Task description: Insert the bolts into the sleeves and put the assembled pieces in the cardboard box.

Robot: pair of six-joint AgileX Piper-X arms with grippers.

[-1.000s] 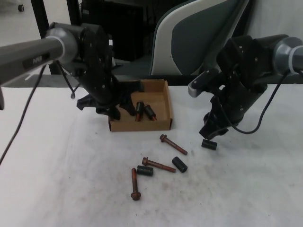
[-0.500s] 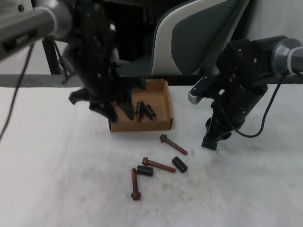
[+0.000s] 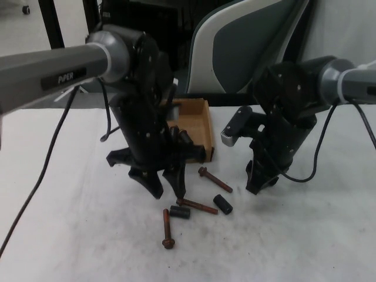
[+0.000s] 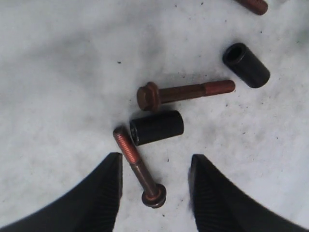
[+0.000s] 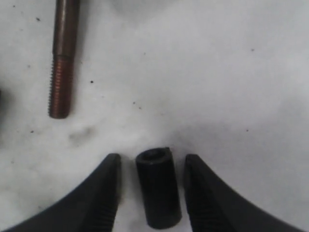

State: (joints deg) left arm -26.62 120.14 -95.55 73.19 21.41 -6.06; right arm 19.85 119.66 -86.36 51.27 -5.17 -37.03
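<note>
Straddling a short black hollow sleeve [image 5: 158, 188], right fingers [image 5: 104, 193] gape; left fingers [image 4: 96, 193] spread over a rusty bolt [image 4: 140, 166].

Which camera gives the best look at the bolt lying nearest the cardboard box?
The high view: the bolt shows whole. The right wrist view catches its threaded half, the left wrist view just its tip.

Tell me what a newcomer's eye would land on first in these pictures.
The left gripper, open, hangs over two rusty bolts and a black sleeve lying loose at mid-bench, in front of the box. The right gripper, also open, straddles a second sleeve lying on the bench, with a gap on either side.
</note>
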